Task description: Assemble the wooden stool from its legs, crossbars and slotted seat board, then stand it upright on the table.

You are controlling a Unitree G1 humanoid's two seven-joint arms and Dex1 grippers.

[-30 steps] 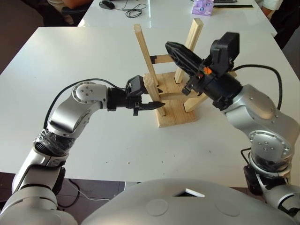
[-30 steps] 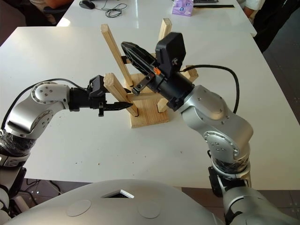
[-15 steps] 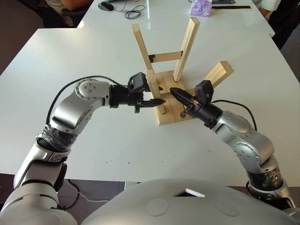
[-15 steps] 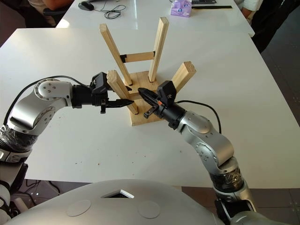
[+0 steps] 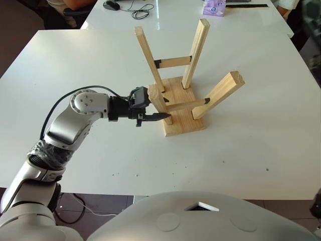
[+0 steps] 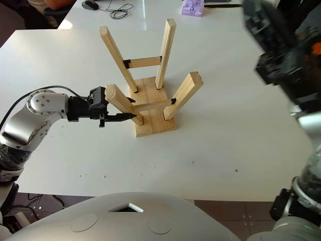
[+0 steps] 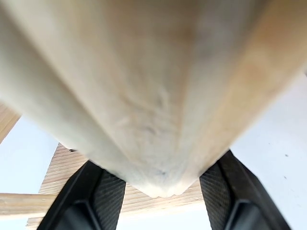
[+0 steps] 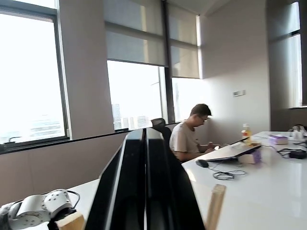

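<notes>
Stool (image 5: 188, 88) upside down on the white table (image 5: 75, 60), seat board (image 5: 183, 126) flat on the top and legs in the air. The left claw (image 5: 159, 116) comes in level from the side and is clamped on the nearest leg (image 5: 158, 98), about midway up, well above the board. In the left wrist view that leg sits between the fingers, with a black pad (image 7: 105, 201) pressed against each side. The leg tilts back over the claw. From it a thin crossbar (image 5: 184, 104) runs away from the claw to a second leg (image 5: 220, 94), which leans outward, away from the claw. Beyond the claw's tips the far legs (image 5: 147, 55) stand tall, joined by an upper crossbar (image 5: 175, 62). The right claw (image 8: 145, 143) is raised high, well apart from the stool, its two fingers pressed flat together with nothing between them.
</notes>
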